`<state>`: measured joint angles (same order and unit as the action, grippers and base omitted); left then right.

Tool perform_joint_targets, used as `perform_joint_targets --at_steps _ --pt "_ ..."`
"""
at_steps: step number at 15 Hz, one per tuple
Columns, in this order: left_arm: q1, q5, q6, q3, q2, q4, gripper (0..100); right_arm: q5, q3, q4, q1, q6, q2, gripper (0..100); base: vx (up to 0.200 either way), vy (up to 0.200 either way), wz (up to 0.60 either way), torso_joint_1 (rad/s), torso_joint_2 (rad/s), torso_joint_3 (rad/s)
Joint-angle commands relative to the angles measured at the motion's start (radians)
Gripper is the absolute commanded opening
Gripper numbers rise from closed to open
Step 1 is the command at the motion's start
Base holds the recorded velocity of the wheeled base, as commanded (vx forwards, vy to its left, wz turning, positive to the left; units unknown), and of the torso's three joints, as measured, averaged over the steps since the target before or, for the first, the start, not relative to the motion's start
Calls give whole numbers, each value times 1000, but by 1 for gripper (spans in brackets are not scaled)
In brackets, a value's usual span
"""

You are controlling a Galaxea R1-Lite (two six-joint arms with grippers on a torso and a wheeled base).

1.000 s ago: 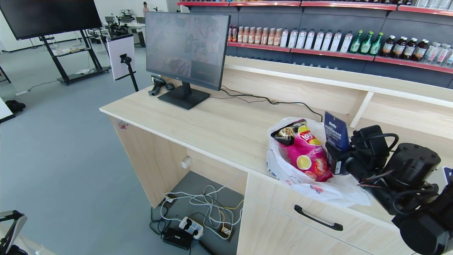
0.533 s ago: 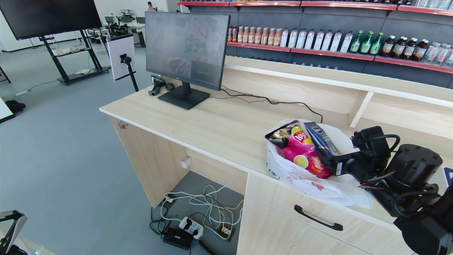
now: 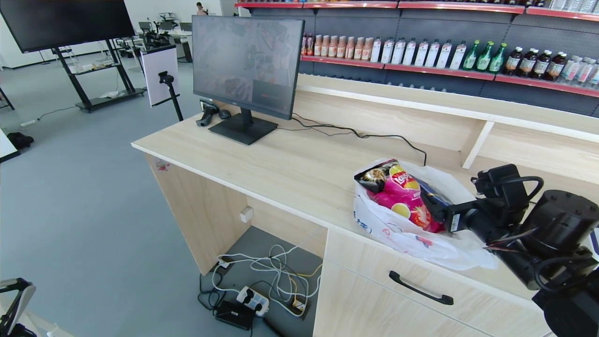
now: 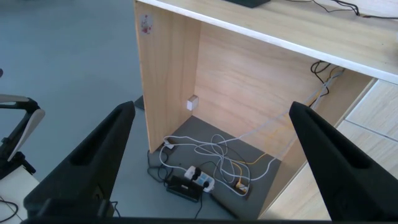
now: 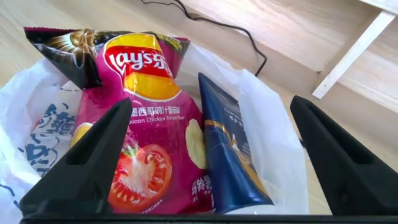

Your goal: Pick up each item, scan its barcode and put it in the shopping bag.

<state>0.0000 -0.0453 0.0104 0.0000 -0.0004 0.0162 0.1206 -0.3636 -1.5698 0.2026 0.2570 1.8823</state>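
Note:
A white plastic shopping bag (image 3: 412, 243) lies open on the wooden counter (image 3: 290, 168) near its front edge. Inside it rest a pink chips bag (image 3: 398, 192) (image 5: 149, 124) and, beside that, a dark blue pouch (image 3: 433, 199) (image 5: 227, 155). My right gripper (image 3: 442, 210) (image 5: 211, 106) hovers at the bag's mouth, open, its fingers spread wide on either side of the blue pouch without touching it. My left gripper (image 4: 211, 109) is held in front of the counter, open and holding nothing, over the grey floor.
A monitor (image 3: 248, 61) stands at the counter's far left, with a handheld scanner (image 3: 206, 114) beside its base and a black cable (image 3: 374, 135) running toward the bag. Bottle shelves (image 3: 444, 56) line the back. Cables and a power strip (image 4: 199, 180) lie under the counter.
The blue pouch, held upright above the bag a second ago, has gone down into the bag beside the chips. My right gripper has let it go and drawn back slightly.

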Motion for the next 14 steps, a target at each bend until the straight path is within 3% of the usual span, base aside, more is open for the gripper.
perform_joint_targets --at_steps 1,7,12,14 --pt "0 -1 0 0 0 1 100 1 18 -1 0 1 -55 100 0 0 0 0 0 0" --pt "0 -1 0 0 0 1 100 -1 98 -1 0 5 -200 100 0 0 0 0 0 0" --pt "0 -1 -1 0 0 1 100 -7 364 -1 11 18 -457 100 0 0 0 0 0 0" --pt "0 -1 -3 0 0 1 100 -12 364 -1 28 14 -537 100 0 0 0 0 0 0"
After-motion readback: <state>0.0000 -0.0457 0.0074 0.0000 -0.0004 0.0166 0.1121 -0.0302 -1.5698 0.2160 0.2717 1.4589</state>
